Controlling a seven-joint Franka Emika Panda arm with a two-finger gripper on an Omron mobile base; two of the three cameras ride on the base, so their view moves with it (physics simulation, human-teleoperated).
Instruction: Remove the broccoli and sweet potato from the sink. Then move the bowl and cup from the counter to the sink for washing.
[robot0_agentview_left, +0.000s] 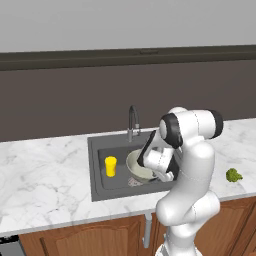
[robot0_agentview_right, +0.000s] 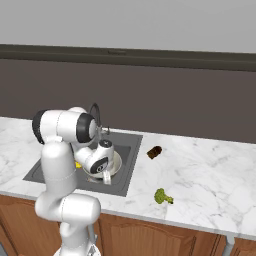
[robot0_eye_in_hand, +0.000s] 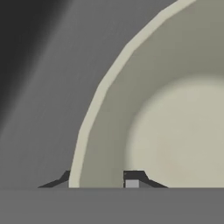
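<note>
The grey-green bowl (robot0_agentview_left: 136, 169) (robot0_agentview_right: 116, 161) (robot0_eye_in_hand: 183, 131) with its cream inside sits in the dark sink (robot0_agentview_left: 99, 150) (robot0_agentview_right: 128, 142), to the right of the upright yellow cup (robot0_agentview_left: 110, 166) (robot0_agentview_right: 78, 164). My gripper (robot0_agentview_left: 168, 176) (robot0_agentview_right: 107, 176) (robot0_eye_in_hand: 98, 178) reaches down at the bowl's near edge. Its jaws straddle the rim, one tip outside and one inside, and stand slightly open with a gap on the inner side. The broccoli (robot0_agentview_left: 233, 175) (robot0_agentview_right: 161, 196) lies on the counter (robot0_agentview_left: 45, 175) (robot0_agentview_right: 210, 170) right of the sink. The sweet potato (robot0_agentview_right: 155, 152) lies just past the sink's right edge.
The curved chrome faucet (robot0_agentview_left: 132, 121) (robot0_agentview_right: 95, 113) rises behind the basin, close to my arm. A dark wall runs along the back of the worktop. Brown cabinet doors (robot0_agentview_left: 85, 240) hang below the front edge.
</note>
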